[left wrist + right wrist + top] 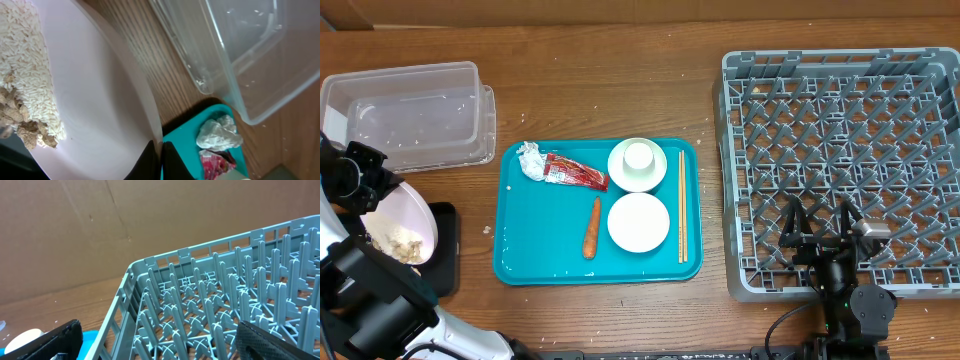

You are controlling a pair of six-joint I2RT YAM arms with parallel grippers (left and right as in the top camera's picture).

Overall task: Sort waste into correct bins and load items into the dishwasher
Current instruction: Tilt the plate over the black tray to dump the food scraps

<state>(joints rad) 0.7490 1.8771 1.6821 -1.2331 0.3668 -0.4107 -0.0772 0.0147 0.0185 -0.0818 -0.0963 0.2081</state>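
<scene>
Overhead, the pinkish-white plate [408,215] is seen held tilted, partly over the black tray [445,255] and near the clear tub [410,110]. Its rim is pinched tight between the left fingers [148,162], presumably so the rice scraps [398,242] can be tipped off. The right fingers [277,342] are spread wide above the dish rack [840,100], with nothing gripped.

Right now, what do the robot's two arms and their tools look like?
Left arm: bulky black segments with white shells; left tool black. Right arm: black, with a pale grey camera block and black cables; right tool black, two slim fingers.
</scene>
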